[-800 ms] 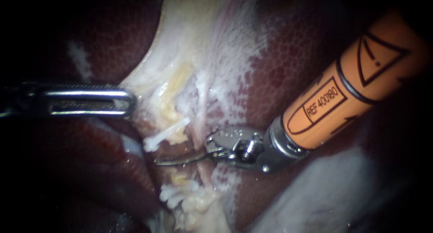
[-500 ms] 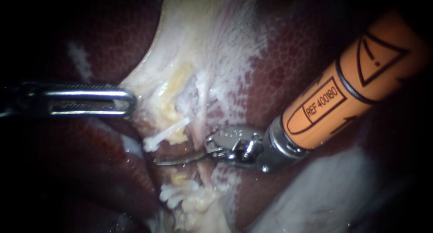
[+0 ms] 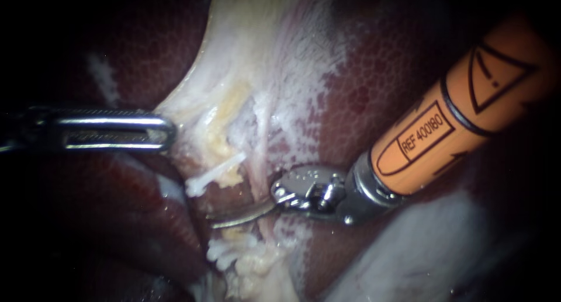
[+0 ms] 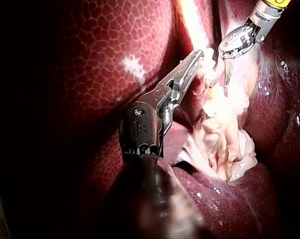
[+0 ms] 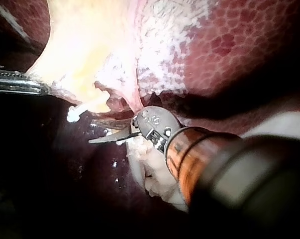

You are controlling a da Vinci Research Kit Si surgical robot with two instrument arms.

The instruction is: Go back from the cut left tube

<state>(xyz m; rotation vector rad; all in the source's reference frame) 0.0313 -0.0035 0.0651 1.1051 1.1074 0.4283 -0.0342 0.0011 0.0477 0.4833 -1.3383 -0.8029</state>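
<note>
- Between the two white stumps of the cut left tube (image 3: 213, 174) lies the right instrument (image 3: 225, 220), its curved blades somewhat apart and holding nothing.
- The other, uncut tube runs across the blades, so the way out looks to be back along the shaft, rightward.
- Left instrument (image 3: 165, 132) has its jaws clamped on the edge of the pale tissue (image 3: 251, 56).

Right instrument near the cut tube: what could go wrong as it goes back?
1. The right instrument has its curved tip among pale strands below the white tube stub; pulling back could snag them.
2. The left instrument, jaws shut on the pale tissue, holds it taut; a slip might drop it onto that tip.
3. The liver close beside the right wrist might get scraped.
</note>
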